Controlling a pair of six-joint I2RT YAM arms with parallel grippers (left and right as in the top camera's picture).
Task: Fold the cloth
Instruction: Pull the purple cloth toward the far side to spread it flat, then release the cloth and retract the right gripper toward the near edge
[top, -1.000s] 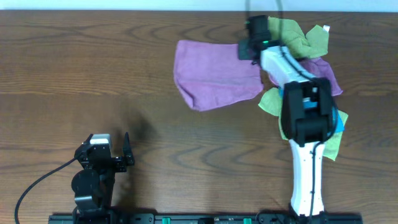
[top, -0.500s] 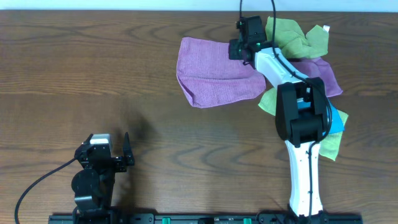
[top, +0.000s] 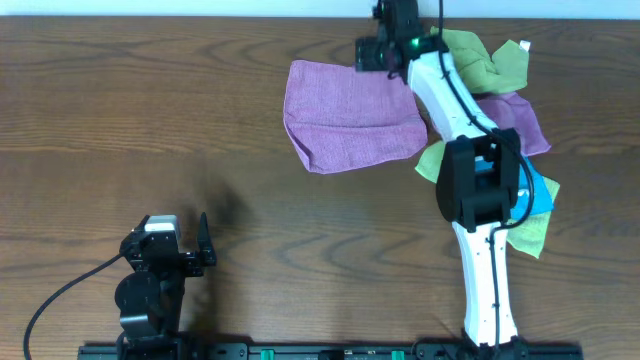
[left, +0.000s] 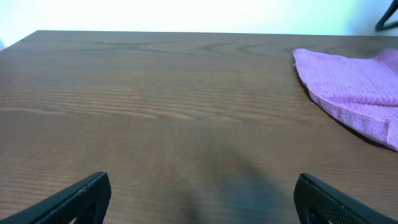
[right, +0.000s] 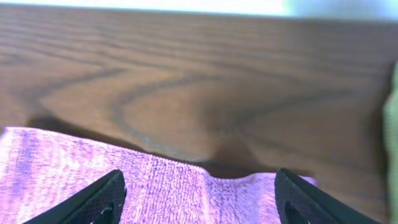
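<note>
From overhead, my right claw (top: 372, 55) has moved up to the far edge of the surface (top: 150, 120), past the mauve cloth's (top: 350, 115) far right corner; the cloth lies flat near that far edge, no longer shifting. Green cloths (top: 485, 60) sit heaped at the right. My left claw (top: 192, 255) rests released near the front edge.

Left wrist: fingers (left: 74, 199) apart, cloth (left: 354, 87) well ahead.

Right wrist: my fingers (right: 93, 199) spread, released, above the cloth's (right: 93, 168) edge.
</note>
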